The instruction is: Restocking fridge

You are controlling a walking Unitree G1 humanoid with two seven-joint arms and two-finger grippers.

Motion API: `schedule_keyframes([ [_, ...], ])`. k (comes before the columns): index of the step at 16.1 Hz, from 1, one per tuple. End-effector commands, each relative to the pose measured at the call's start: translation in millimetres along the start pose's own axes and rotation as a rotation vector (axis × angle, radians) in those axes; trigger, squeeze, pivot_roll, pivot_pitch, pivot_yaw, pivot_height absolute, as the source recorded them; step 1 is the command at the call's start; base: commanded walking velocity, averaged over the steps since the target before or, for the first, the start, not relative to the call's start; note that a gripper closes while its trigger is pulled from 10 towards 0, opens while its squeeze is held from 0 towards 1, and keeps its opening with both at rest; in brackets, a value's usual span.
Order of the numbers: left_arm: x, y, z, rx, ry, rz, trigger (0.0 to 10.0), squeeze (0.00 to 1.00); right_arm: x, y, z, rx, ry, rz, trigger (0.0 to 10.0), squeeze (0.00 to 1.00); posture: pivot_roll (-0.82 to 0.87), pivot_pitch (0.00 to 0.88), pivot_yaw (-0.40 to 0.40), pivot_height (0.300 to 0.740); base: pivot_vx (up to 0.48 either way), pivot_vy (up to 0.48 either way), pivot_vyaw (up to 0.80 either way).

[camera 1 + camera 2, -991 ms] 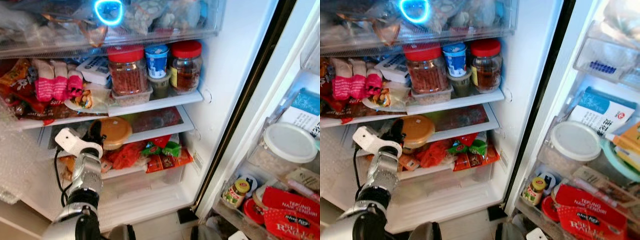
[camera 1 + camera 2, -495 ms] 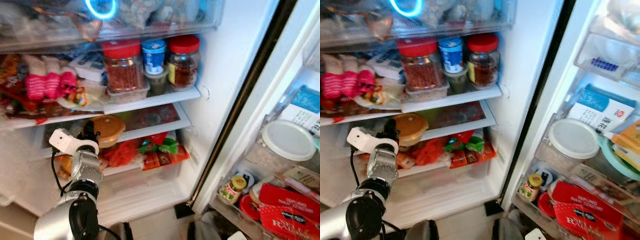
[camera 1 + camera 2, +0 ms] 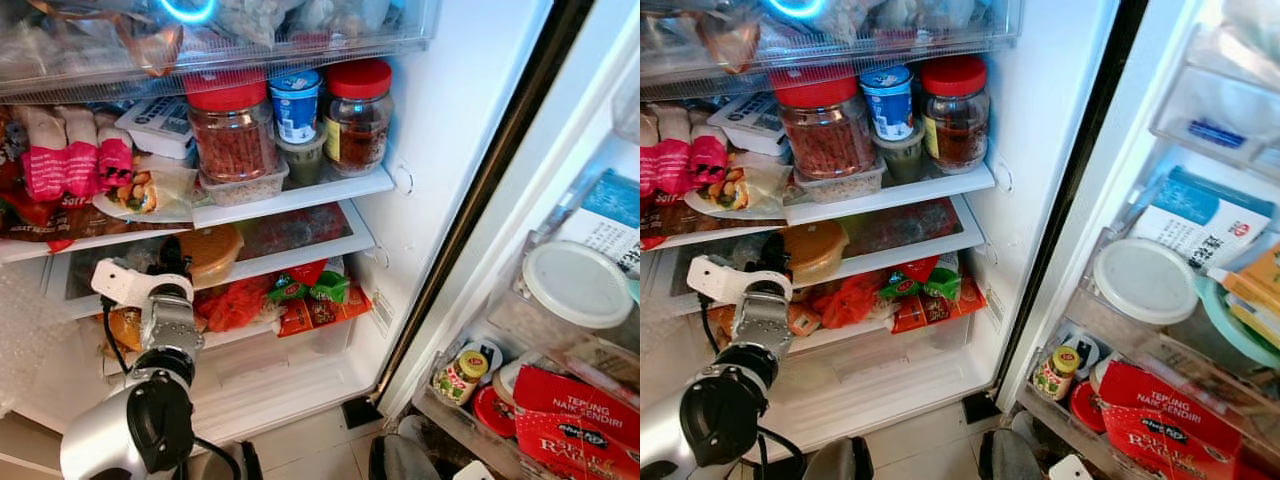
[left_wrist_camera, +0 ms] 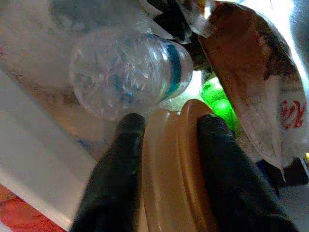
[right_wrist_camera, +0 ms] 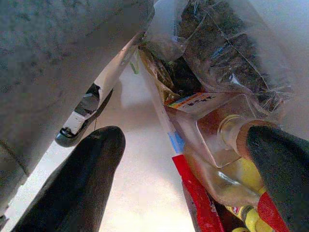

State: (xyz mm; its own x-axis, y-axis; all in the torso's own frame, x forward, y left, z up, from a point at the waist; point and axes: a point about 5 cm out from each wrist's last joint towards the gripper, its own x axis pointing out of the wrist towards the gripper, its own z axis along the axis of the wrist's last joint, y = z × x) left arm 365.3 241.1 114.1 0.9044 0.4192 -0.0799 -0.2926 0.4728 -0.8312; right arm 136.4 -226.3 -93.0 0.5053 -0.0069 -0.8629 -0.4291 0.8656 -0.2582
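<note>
In the left eye view we saw the open fridge and took the red-lidded jar [image 3: 232,128] on the upper glass shelf as our landmark. Directly below that jar, on the next shelf down, sat the tan-lidded container [image 3: 207,251], half pushed in. The left pincer [image 3: 172,262] reached to it from below and slightly left of the jar, the silver forearm rising steeply from the bottom of the frame and the wrist bent forward into the shelf.

The right eye view gave the same layout: the container below the jar, with red and green snack packets [image 3: 928,292] lower and to the right of it.

In the left wrist view the two black fingers [image 4: 118,159] stood either side of the container's lid, closed onto its rim, so we judged the pincer gripped on the container. A crinkled clear water bottle [image 4: 126,72] lay just beyond it. We judged the container rigid plastic, smooth and somewhat slippery at the lid, moderately heavy if full; the stepped rim seemed the safest hold.

In the right wrist view the right pincer [image 5: 186,183] hung with fingers spread wide, holding nothing, above a glass bottle [image 5: 219,140] and packets.
</note>
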Motion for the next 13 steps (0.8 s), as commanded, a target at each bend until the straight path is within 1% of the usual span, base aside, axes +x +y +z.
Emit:
schedule_keyframes([
  [1, 0.3, 3.3, 1, -0.011, -0.002, 0.033, 10.0, 1.00, -5.7, 4.4, -22, -0.010, 0.071, 0.021, 10.0, 0.00, -0.22, 0.127, -0.064, 0.619, 0.000, 0.000, 0.00],
  [5, 1.9, -0.8, 5, -0.016, -0.023, 0.010, 10.0, 1.00, -5.2, 4.1, -20, -0.013, 0.067, 0.018, 10.0, 0.00, -0.22, 0.126, -0.064, 0.619, 0.000, 0.000, 0.00],
  [8, 1.2, -9.2, 0, 0.004, -0.013, -0.058, 10.0, 1.00, -4.3, 4.0, -18, -0.008, 0.061, 0.013, 10.0, 0.00, -0.20, 0.117, -0.058, 0.619, 0.000, 0.000, 0.00],
  [11, -0.8, -13.9, -3, 0.014, -0.018, -0.123, 10.0, 1.00, -3.0, 4.0, -14, -0.015, 0.059, 0.012, 10.0, 0.00, -0.18, 0.108, -0.055, 0.619, 0.000, 0.000, 0.00],
  [13, -0.7, -13.8, 1, 0.006, -0.037, -0.145, 10.0, 1.00, -2.5, 4.1, -12, -0.015, 0.053, 0.012, 10.0, 0.00, -0.17, 0.105, -0.053, 0.619, 0.000, 0.000, 0.00],
])
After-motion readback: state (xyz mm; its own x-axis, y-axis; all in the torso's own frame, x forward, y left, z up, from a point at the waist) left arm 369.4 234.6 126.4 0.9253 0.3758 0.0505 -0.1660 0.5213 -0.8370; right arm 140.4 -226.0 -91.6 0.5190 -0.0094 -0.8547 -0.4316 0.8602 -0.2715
